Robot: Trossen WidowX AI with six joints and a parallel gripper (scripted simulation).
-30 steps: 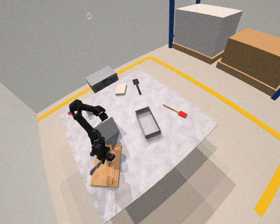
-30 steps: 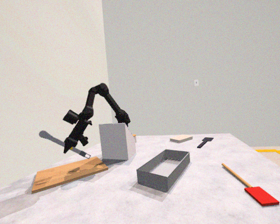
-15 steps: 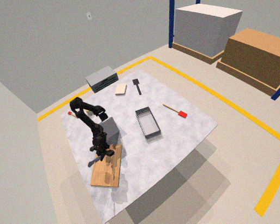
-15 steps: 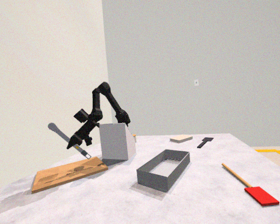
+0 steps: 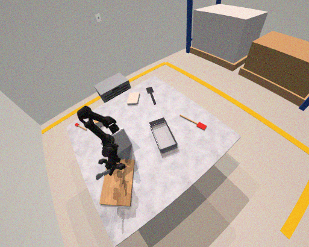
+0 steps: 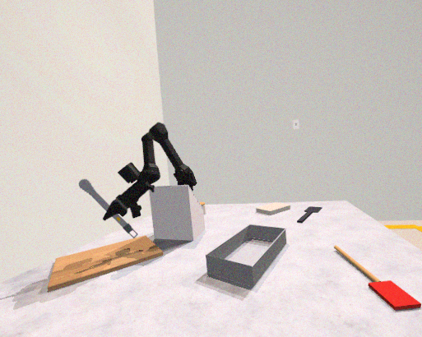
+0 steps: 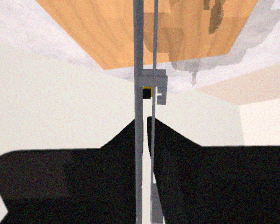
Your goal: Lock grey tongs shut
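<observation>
Has the grey tongs [image 5: 100, 175] [image 6: 95, 196] [image 7: 138, 50] clamped in the gripper [image 5: 111, 173] [image 6: 105, 218] [image 7: 144, 122], both tong arms between the fingertips. Holds them clear of the wooden board [image 5: 117, 191] [image 6: 105, 260] [image 7: 91, 25], over its far end in the exterior view. In that view, slants the rounded tips up toward ten or eleven o'clock and the looped hinge end [image 6: 130, 230] down toward four or five. In the wrist view, brings the two tong arms close together, nearly parallel, with a slim gap; probably not possible to tell from here whether locked.

From the roasting tin [image 5: 177, 144] [image 6: 229, 271] in the top view, puts the board toward seven or eight o'clock, the gripper at eight, and the grey block [image 5: 122, 143] [image 6: 172, 214] at nine. Around the same tin, places the cream slab [image 5: 133, 98] [image 6: 272, 209] at eleven, the black spatula [image 5: 150, 90] [image 6: 313, 210] between eleven and twelve, and the red-bladed turner [image 5: 201, 126] [image 6: 394, 295] near two.
</observation>
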